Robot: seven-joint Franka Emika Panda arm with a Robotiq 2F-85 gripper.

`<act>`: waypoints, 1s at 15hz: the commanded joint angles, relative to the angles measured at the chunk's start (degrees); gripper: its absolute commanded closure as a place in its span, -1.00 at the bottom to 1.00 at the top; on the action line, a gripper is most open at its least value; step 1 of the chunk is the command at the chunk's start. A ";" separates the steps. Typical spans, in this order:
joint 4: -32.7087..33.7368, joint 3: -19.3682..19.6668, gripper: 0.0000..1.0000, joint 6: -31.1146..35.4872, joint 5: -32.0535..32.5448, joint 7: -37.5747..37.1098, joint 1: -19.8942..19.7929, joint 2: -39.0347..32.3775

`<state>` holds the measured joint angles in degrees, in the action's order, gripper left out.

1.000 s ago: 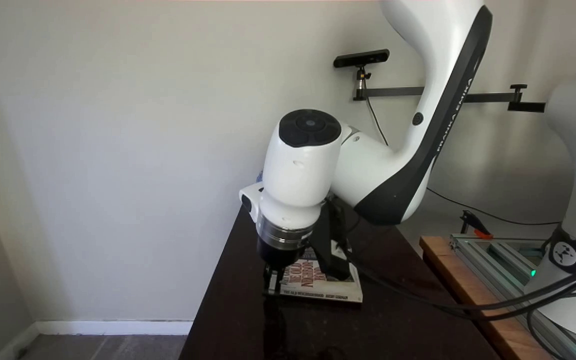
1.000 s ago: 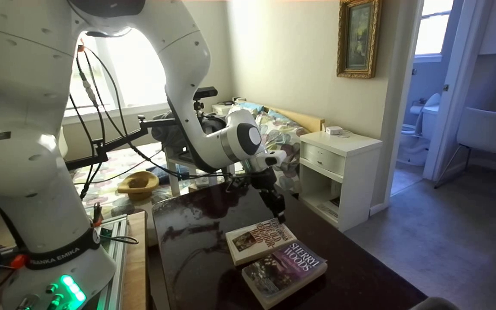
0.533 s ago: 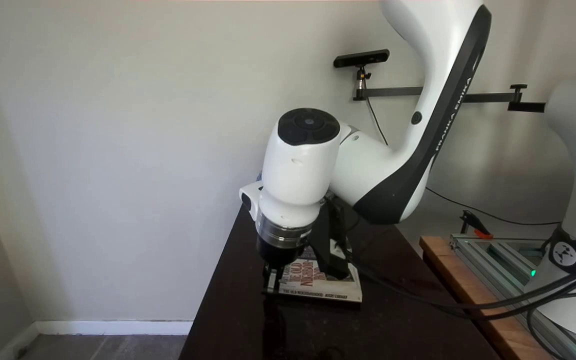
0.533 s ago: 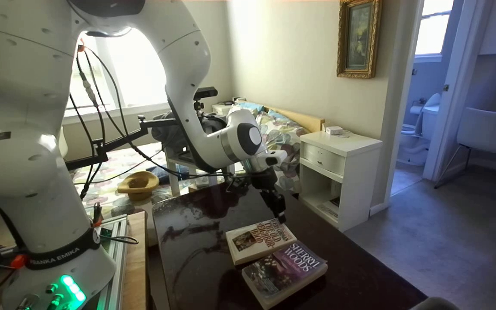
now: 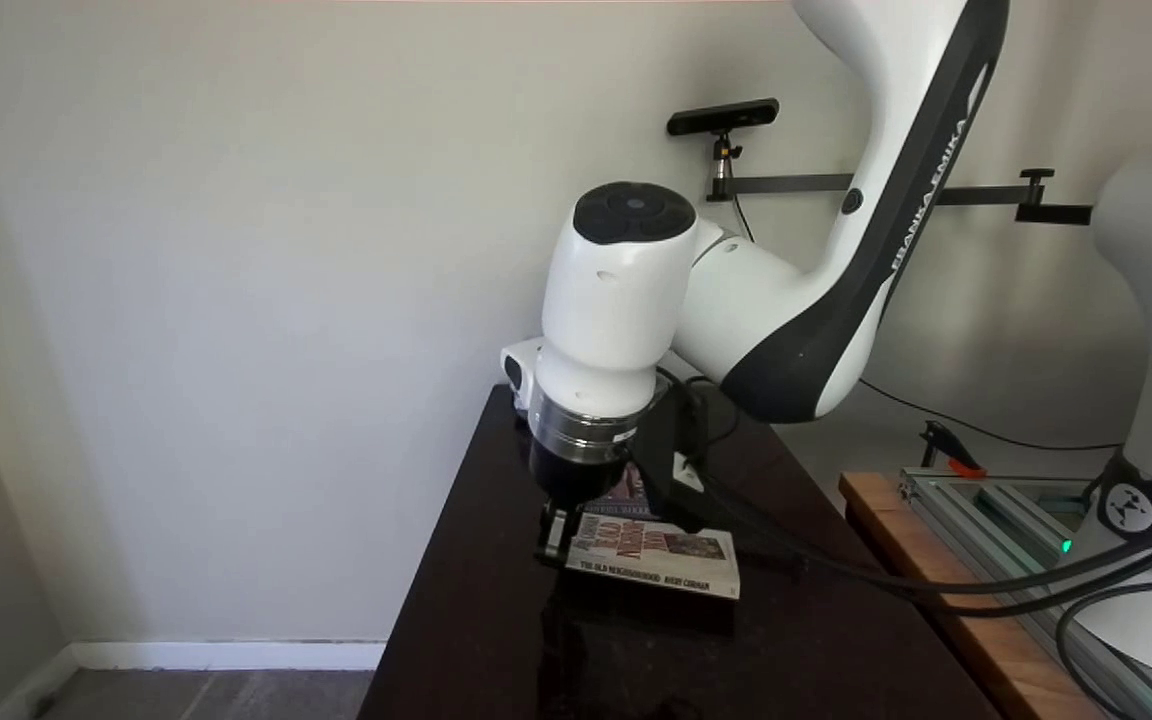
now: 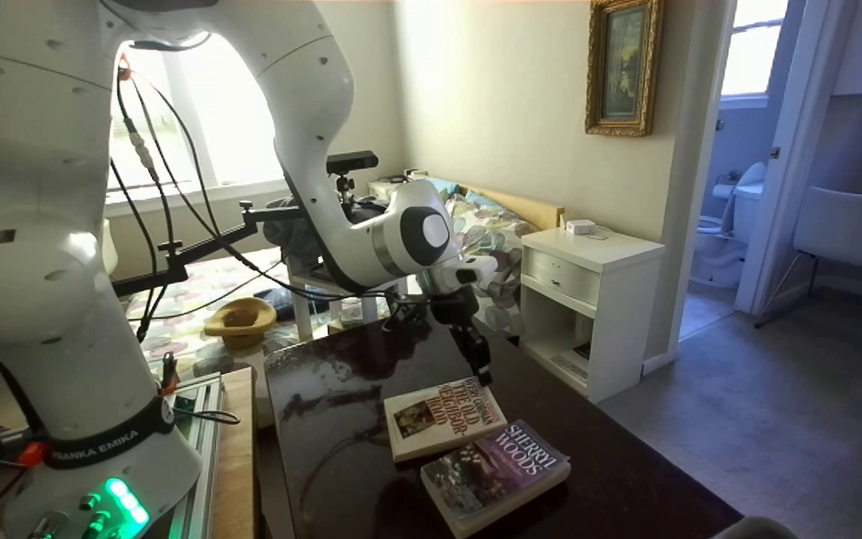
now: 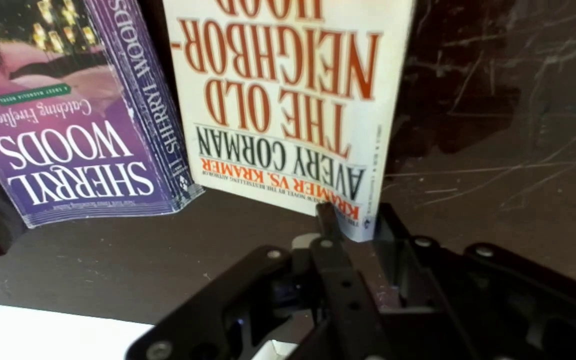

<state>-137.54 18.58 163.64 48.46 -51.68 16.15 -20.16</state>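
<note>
Your end effector (image 7: 357,220) is clenched on the cream book (image 7: 278,105) titled The Old Neighborhood, its two fingers (image 7: 333,265) straddling the corner where the spine meets the author-name end. From that corner the book reaches back toward the robot's base (image 6: 79,479): its long axis runs that way, and nearly all of its bulk sits to the base side of your grip. It looks raised from the bench (image 5: 476,640), judging by the dark band under the spine in an exterior view, though you cannot tell whether every edge is off the surface. The purple book (image 7: 63,115) by Sherryl Woods lies flat on the bench, along the long side opposite that spine, its own long axis at a slight skew. You cannot be sure whether the two books touch.

For your count: two books, one cream and one purple; one arm (image 6: 378,247), so there is no nearer one to choose; one end effector, with two fingers; one bench. Beyond it you have one tan hat (image 6: 242,329), one white nightstand (image 6: 625,329) and one framed picture (image 6: 622,67).
</note>
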 commanded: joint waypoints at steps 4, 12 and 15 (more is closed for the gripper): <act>-5.37 0.04 0.89 -2.56 -2.77 1.16 -1.16 9.98; -4.40 -1.04 0.12 -6.73 -9.20 2.96 -2.02 8.99; -3.31 -1.40 -0.29 -5.83 -10.70 2.68 -2.07 6.97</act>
<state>-142.09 18.19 157.77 40.68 -50.32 14.55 -11.32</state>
